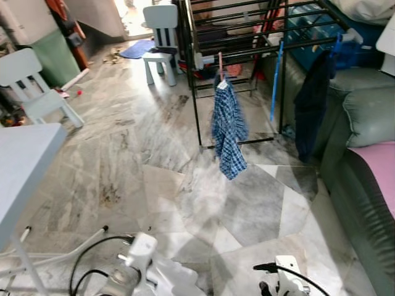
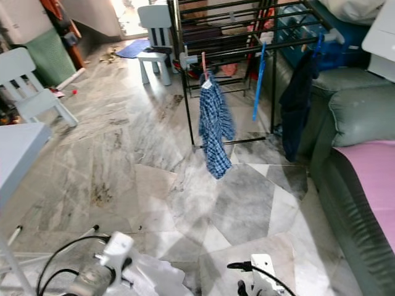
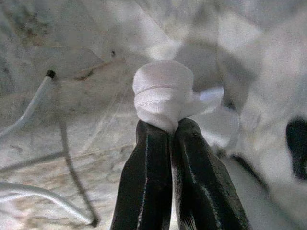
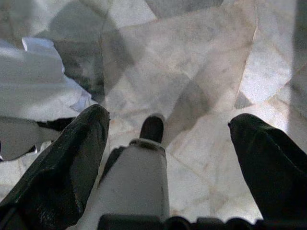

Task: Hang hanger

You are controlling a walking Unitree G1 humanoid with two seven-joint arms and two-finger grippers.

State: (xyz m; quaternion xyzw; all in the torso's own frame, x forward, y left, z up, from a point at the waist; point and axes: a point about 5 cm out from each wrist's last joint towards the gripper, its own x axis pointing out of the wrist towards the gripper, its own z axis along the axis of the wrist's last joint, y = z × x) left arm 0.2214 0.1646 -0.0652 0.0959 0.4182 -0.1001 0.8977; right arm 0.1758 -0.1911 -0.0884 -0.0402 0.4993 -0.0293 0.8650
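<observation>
The left gripper (image 3: 165,127), low at the frame's bottom left, has its fingers pinched on white cloth (image 3: 163,93). The right gripper (image 4: 168,139) spreads wide, empty. The drying rack (image 1: 247,43) stands well apart, upper centre, nearer neither arm clearly.

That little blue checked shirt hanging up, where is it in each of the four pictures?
Left eye view: the blue checked shirt hangs on a pink hanger from the black drying rack, right of centre.
Right eye view: the same shirt, near the middle.
Left wrist view: not in it.
Right wrist view: not in it.
Shared landmark: the white chair behind the rack, in both eye views.
</observation>
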